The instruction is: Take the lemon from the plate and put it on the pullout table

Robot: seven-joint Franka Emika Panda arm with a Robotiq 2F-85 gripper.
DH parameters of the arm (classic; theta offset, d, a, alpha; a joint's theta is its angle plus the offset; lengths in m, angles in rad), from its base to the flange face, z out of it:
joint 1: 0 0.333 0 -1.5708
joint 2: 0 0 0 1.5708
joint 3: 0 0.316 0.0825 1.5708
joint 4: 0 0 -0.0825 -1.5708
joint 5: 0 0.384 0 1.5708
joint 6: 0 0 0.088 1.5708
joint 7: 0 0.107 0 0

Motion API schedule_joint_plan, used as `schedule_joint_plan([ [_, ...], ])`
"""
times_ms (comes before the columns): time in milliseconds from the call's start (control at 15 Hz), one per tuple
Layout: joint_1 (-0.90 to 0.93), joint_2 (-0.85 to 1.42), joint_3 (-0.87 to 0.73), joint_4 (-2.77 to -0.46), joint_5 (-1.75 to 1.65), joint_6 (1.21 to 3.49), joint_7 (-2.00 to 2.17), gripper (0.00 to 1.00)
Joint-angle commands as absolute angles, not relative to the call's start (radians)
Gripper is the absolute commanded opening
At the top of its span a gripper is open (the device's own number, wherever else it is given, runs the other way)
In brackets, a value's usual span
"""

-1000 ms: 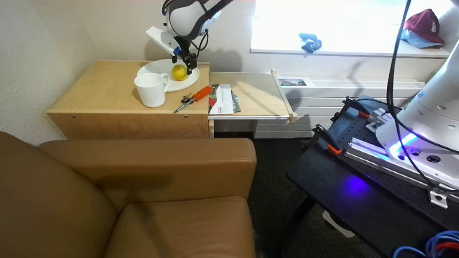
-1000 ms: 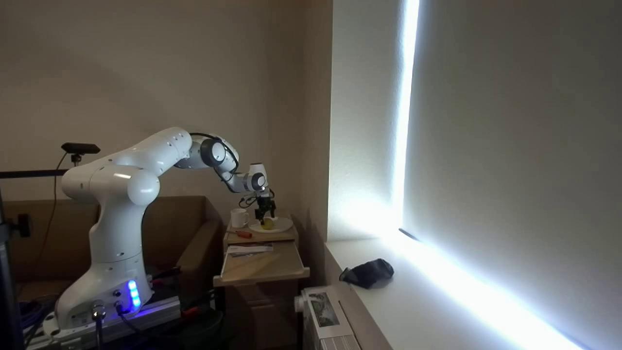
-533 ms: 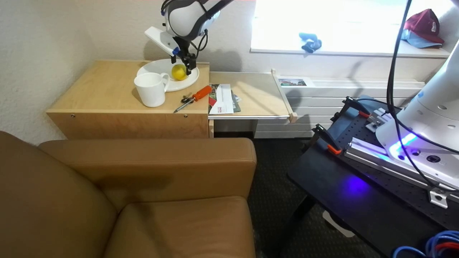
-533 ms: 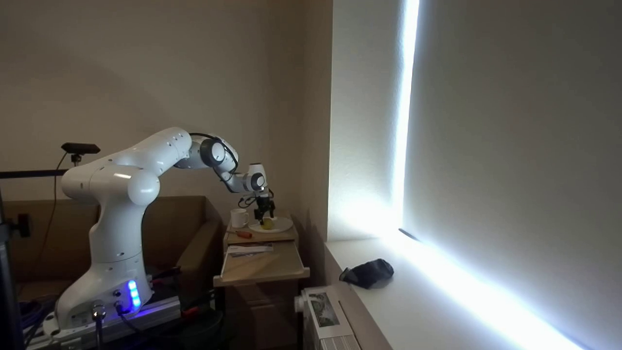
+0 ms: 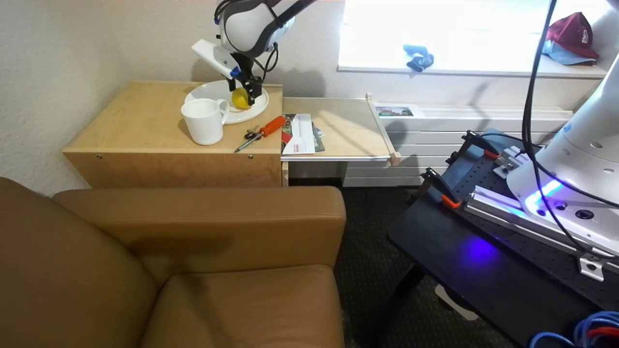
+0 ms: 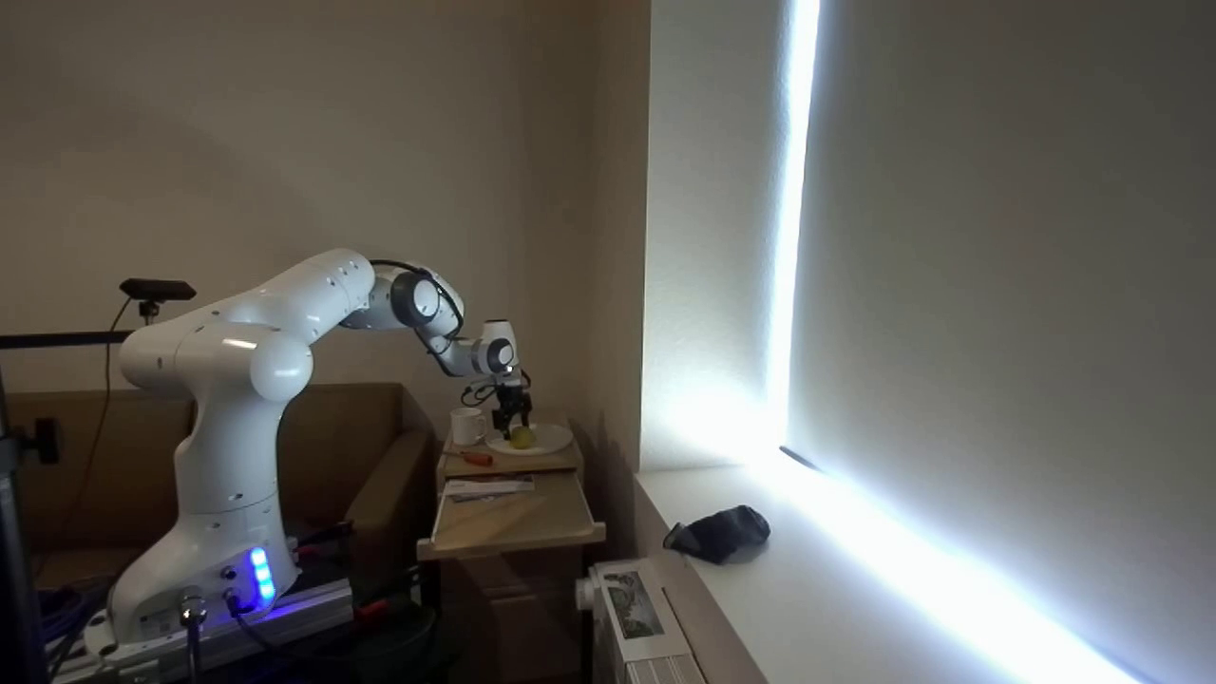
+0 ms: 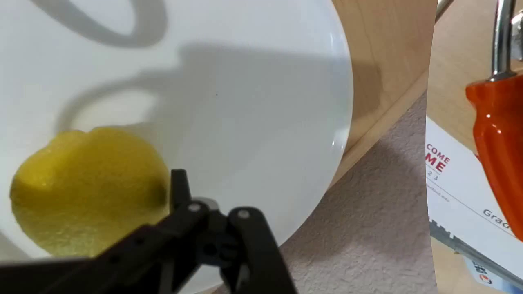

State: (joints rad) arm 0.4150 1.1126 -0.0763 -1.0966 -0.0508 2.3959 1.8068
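The yellow lemon (image 5: 239, 98) sits on the round white plate (image 5: 209, 90) on the boxy side table. It also shows in an exterior view (image 6: 522, 438) and large at the lower left of the wrist view (image 7: 88, 188). My gripper (image 5: 242, 96) is low over the plate with its fingers spread either side of the lemon. In the wrist view one black finger (image 7: 179, 190) is at the lemon's right side, seemingly touching; the opposite fingertip is not visible there. The pale pullout table (image 5: 346, 126) extends from the side table and shows in an exterior view (image 6: 518, 518).
A white mug (image 5: 202, 122) stands beside the plate. An orange screwdriver (image 5: 272, 126) lies on the side table (image 5: 145, 116) near its edge. Papers (image 5: 303, 134) lie on the near left part of the pullout table. A brown sofa (image 5: 203, 208) is in front; the wall is close behind.
The gripper has moved slightly down and to the left in an exterior view, closer around the lemon. The lemon looks shifted very slightly left. The fingers stay about as far apart.
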Motion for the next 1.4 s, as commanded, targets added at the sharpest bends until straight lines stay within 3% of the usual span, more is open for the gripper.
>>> schedule_joint_plan([
  [0, 0.416, 1.124, -0.080, -1.082, -0.066, 2.395, 1.804, 0.60],
  [133, 0.421, 1.119, -0.089, -1.087, -0.070, 2.404, 1.807, 0.46],
  [333, 0.430, 1.112, -0.106, -1.093, -0.089, 2.404, 1.821, 0.40],
  [800, 0.409, 0.952, -0.147, -1.236, -0.086, 2.385, 1.789, 0.39],
  [1333, 0.234, 0.657, 0.000, -1.574, 0.020, 2.395, 1.487, 0.39],
])
